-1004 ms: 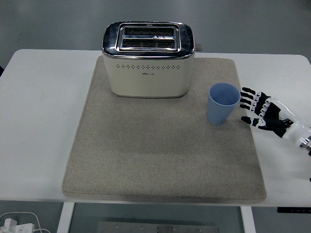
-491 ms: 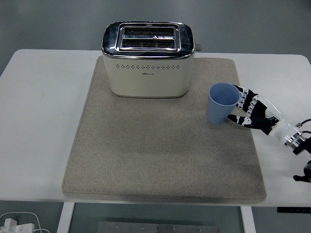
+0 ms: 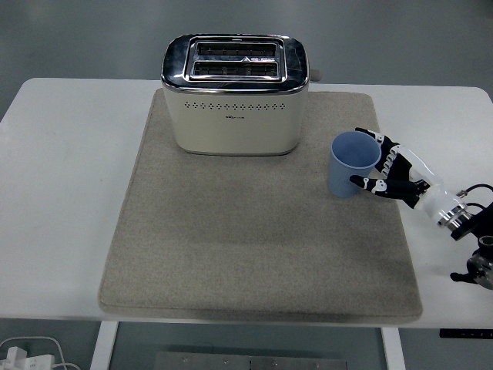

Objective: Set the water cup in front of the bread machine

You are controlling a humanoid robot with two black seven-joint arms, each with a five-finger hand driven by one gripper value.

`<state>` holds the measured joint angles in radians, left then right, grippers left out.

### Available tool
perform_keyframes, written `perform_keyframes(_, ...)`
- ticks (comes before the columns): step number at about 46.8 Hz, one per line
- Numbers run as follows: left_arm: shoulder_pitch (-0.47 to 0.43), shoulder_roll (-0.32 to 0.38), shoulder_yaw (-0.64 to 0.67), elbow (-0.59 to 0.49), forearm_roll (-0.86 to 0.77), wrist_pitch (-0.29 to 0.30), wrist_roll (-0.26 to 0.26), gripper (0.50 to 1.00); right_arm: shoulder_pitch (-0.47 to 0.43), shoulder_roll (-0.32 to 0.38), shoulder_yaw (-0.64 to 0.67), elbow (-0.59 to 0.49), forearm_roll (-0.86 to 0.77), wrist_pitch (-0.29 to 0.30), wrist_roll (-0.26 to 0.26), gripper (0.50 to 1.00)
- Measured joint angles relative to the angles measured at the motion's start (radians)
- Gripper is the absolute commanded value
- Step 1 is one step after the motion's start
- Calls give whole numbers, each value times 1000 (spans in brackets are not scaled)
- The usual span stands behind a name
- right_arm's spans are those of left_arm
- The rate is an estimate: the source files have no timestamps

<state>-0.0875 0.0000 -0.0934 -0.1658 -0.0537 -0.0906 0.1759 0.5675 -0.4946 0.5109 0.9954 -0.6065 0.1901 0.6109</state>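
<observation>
1. Head view, left portion: a white table (image 3: pixel 62 193) is seen, bare along its 9 o'clock side. No left arm is seen in the picture.
2. A beige mat (image 3: pixel 254 239) is laid over the middle of the table, reaching close to the near edge at 6 o'clock.
3. A cream bread machine (image 3: pixel 235 96) with a chrome top and two slots is placed upright on the mat's far part, at about 12 o'clock. Its front face is turned toward the near edge.
4. The mat area directly in front of the bread machine, at the centre, is unoccupied.
5. The water cup (image 3: pixel 350 163), light blue, is stood upright with its mouth open upward on the mat at about 3 o'clock from the mat's centre, to the right of the bread machine and slightly nearer. It is apart from the bread machine's body.
6. The right hand (image 3: pixel 389 173) is brought in from the 4 o'clock edge. Its fingers (image 3: pixel 371 139) are curved round the cup's far right side and the thumb (image 3: pixel 363 183) is set against the near right side; the cup is partly enclosed, base on the mat. Firm contact cannot be confirmed.
</observation>
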Motion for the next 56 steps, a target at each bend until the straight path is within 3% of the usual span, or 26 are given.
perform_keyframes(23,0,0,0,0,0,0,0,1000,6,77,-2,-66,-1,0,0,926)
perform_keyframes(32,0,0,0,0,-1,0,-1,1000,5,85,-2,-69,-1,0,0,901)
perform_keyframes(53,0,0,0,0,-2,0,0,1000,5,93,-2,-83,-1,-8,0,591)
perform_keyframes(56,0,0,0,0,-2,0,0,1000,6,93,-2,-83,-1,-7,0,574)
